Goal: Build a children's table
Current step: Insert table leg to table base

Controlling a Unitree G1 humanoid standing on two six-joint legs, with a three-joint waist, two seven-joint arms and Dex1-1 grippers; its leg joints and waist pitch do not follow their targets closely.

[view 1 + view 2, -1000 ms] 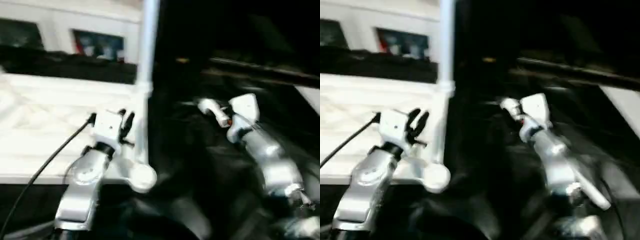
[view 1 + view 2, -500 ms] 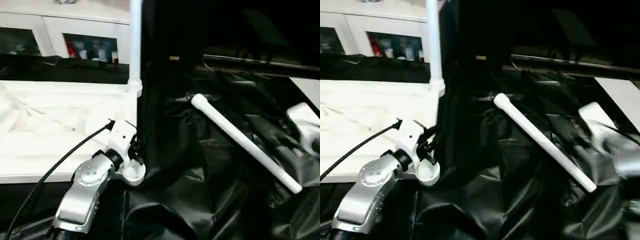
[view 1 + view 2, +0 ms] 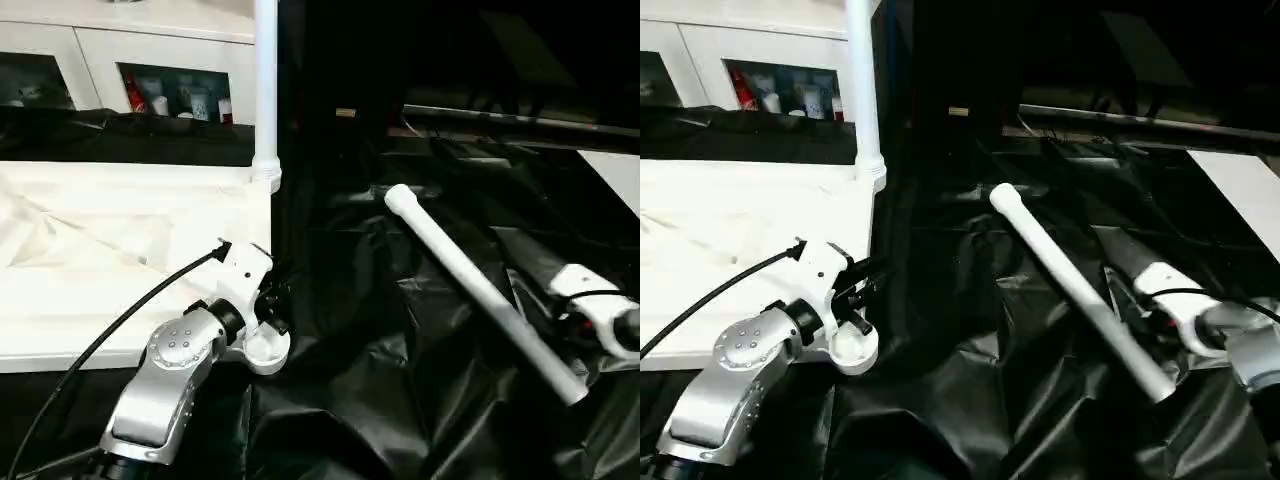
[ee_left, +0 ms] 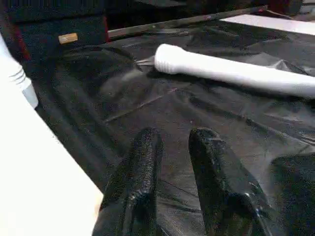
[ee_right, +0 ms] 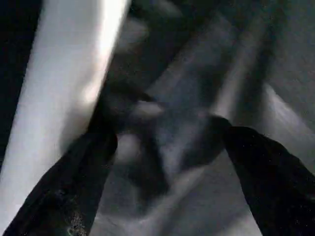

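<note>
The white tabletop (image 3: 120, 250) lies upside down on the left, and one leg (image 3: 265, 90) stands upright in its far right corner socket. A second leg (image 3: 480, 290) lies loose on the black cloth, slanting from the middle toward the near right. My left gripper (image 3: 274, 300) hovers over the near right corner socket (image 3: 266, 348); in the left wrist view its fingers (image 4: 140, 182) stand a narrow gap apart with nothing between them. My right gripper (image 5: 165, 132) is open wide, low over the cloth, right beside the loose leg's (image 5: 64, 73) near end.
A white glass-fronted cabinet (image 3: 150, 60) stands behind the tabletop. Crumpled black cloth (image 3: 400, 380) covers the work surface. A white panel (image 3: 615, 170) shows at the right edge, and a dark bar runs along the back.
My right gripper has left the loose leg's far end and come down beside its near end. My left gripper has slid toward the near corner socket. The camera has also shifted.
</note>
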